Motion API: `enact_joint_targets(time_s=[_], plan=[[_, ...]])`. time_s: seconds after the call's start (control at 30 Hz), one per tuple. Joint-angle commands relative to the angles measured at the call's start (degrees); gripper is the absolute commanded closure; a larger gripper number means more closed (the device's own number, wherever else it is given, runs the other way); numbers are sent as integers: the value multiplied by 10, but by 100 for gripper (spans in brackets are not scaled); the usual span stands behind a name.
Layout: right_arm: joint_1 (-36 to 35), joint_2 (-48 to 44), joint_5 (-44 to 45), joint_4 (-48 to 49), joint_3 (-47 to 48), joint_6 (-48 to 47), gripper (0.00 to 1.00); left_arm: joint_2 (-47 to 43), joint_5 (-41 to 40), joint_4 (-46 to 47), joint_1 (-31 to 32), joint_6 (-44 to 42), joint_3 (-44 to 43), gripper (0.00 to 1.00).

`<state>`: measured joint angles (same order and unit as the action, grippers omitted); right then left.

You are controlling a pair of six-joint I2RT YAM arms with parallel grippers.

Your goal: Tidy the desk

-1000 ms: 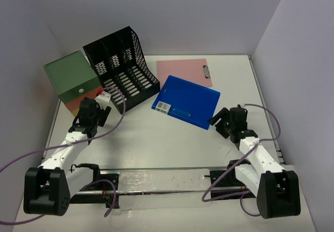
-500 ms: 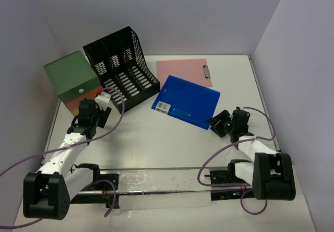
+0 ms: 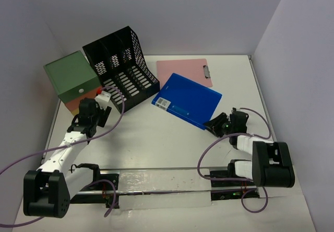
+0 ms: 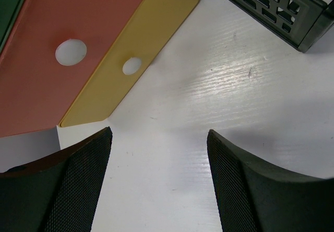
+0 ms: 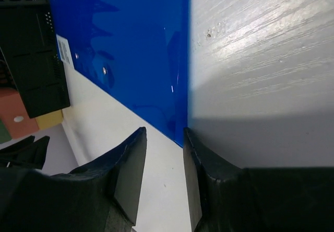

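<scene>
The white desk (image 3: pixel 156 143) holds a blue folder (image 3: pixel 188 101) lying flat in the middle right. My right gripper (image 3: pixel 212 123) sits low at the folder's near right corner. In the right wrist view the gripper (image 5: pixel 164 132) is open by a narrow gap, with the blue folder's (image 5: pixel 135 49) corner reaching in between the fingertips. My left gripper (image 3: pixel 99 113) is open and empty. In its wrist view (image 4: pixel 159 138) it hangs over bare desk, just short of a yellow drawer (image 4: pixel 135 54) and a red drawer (image 4: pixel 57 49).
A black file rack (image 3: pixel 122 67) stands at the back left, beside a drawer box with a green top and the red and yellow drawers below. A pink clipboard (image 3: pixel 185 71) lies at the back centre. Lilac walls close in the desk on three sides.
My right arm has folded down and its gripper has dropped lower toward the blue folder's near corner. My left gripper has barely moved.
</scene>
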<state>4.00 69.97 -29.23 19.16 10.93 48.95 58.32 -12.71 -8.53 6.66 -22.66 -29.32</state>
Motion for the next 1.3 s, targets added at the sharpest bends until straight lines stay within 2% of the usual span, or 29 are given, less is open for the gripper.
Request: enact_joint_targets(time_s=[0.0,0.27,0.43,0.53,0.63,0.8,0.83,0.9,1.0,1.1,1.17,1.27], plan=[[1,33,-32,67,-5,14,62,-5,14,-1,-2,12,-22,21],[1,105,-63,164,0,54,68,-11,33,-18,-2,19,-39,21],[0,141,-72,212,-5,69,69,-6,30,-19,-2,18,-38,22],[0,183,-74,234,-1,75,79,-16,36,-28,0,25,-46,23],[0,204,-79,262,-5,86,100,-50,58,-46,5,31,-60,23],[0,193,-86,299,-22,114,100,-81,111,-106,10,7,-89,25],[0,183,-86,298,-25,118,100,-88,122,-122,18,-25,-96,25],[0,127,-82,263,-27,123,100,-108,148,-190,36,-90,-129,25],[0,44,-71,196,-23,114,100,-86,145,-266,74,-145,-216,25],[-4,-64,-37,71,-1,78,100,-64,171,-334,109,-210,-311,22],[-4,-100,-23,24,20,64,100,-52,190,-335,131,-239,-341,18],[-5,-134,-15,-22,40,55,100,-16,180,-274,244,-301,-368,7]])
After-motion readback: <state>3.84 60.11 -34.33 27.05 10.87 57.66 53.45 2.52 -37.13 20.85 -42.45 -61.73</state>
